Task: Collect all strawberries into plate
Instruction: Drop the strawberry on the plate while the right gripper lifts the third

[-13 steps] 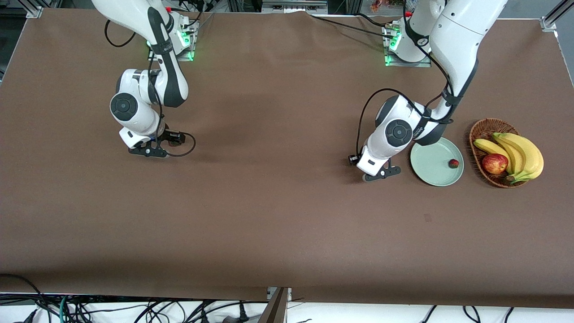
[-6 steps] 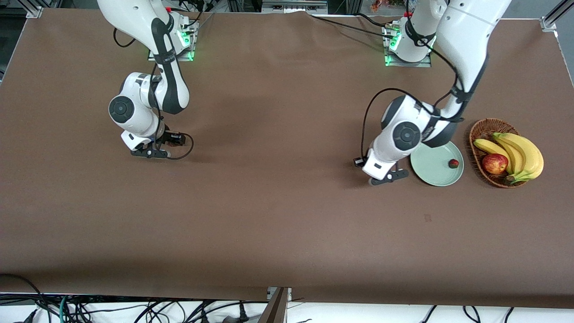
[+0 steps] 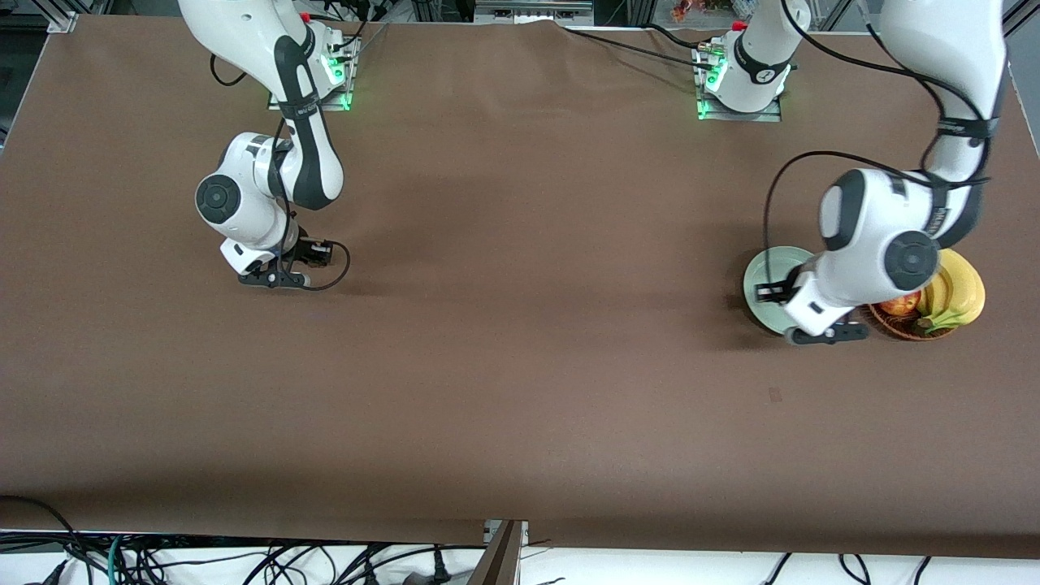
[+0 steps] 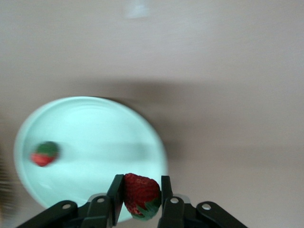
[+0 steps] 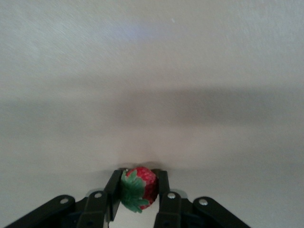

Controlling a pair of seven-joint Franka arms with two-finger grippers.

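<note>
My left gripper (image 4: 140,195), over the rim of the plate (image 4: 95,128), is clamped on a strawberry (image 4: 141,194), leafy top down; another strawberry (image 4: 44,153) lies on the plate. My right gripper (image 5: 137,190), low over bare brown table (image 3: 520,366) near my right arm's end, pinches a third strawberry (image 5: 138,188), with wide open cloth around.

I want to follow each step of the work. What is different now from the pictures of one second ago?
The left gripper, shut on a strawberry, has swung from the bare table beside the plate to above it, toward the basket. The right gripper has closed on another strawberry low at the table. That arm stayed in place, as did the berry already on the plate.
</note>
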